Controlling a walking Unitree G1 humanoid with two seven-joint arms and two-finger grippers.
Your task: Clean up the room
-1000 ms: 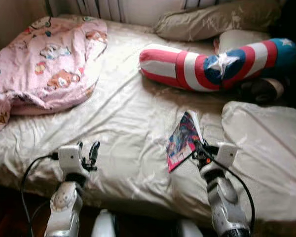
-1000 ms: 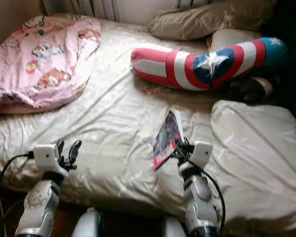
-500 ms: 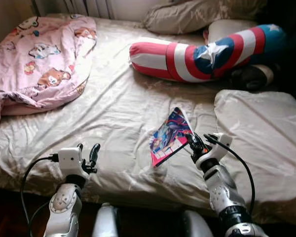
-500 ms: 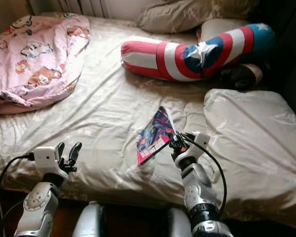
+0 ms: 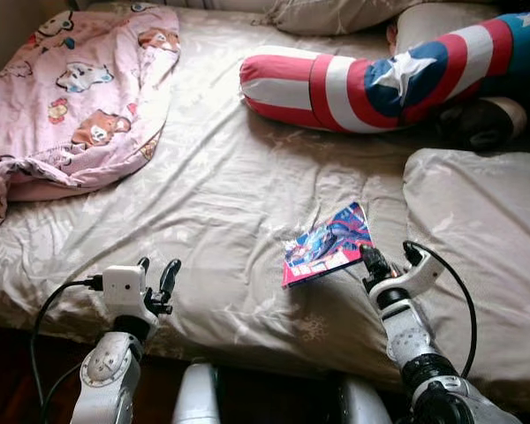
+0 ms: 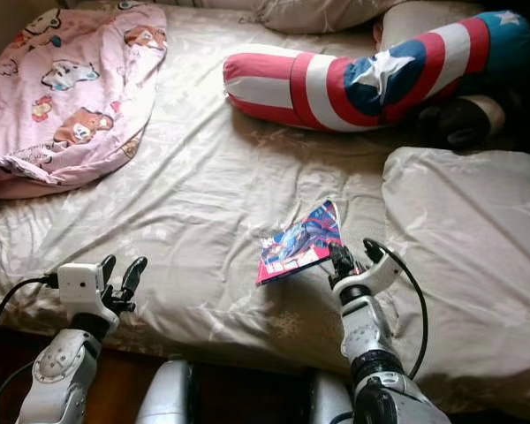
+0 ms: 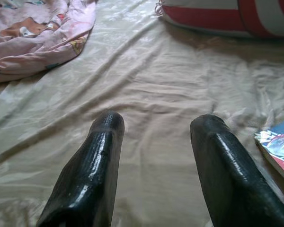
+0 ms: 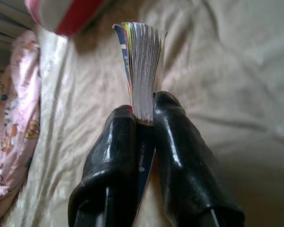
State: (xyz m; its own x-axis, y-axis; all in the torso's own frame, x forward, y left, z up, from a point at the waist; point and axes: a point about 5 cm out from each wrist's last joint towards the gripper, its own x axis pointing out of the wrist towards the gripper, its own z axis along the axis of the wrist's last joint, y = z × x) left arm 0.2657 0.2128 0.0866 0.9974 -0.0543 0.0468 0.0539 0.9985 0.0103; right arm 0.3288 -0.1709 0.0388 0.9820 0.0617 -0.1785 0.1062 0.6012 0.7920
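Observation:
A thin colourful comic book (image 5: 327, 255) is held just above the beige bedsheet (image 5: 221, 194), tilted nearly flat. My right gripper (image 5: 368, 258) is shut on the book's near corner; in the right wrist view the page edges (image 8: 143, 66) stick up between the two black fingers (image 8: 177, 156). My left gripper (image 5: 157, 274) hovers open over the bed's front edge at the left, holding nothing; the left wrist view looks past its fingers (image 7: 92, 175) at bare sheet and the book's corner (image 7: 279, 146).
A pink cartoon-print blanket (image 5: 66, 97) is bunched at the bed's far left. A red, white and blue star bolster (image 5: 380, 84) lies across the back. A beige pillow (image 5: 481, 238) sits at the right, another at the head of the bed (image 5: 336, 13).
My right gripper has tipped the book from standing on edge down towards flat and shifted it slightly right. The camera has shifted. The left arm has stayed put.

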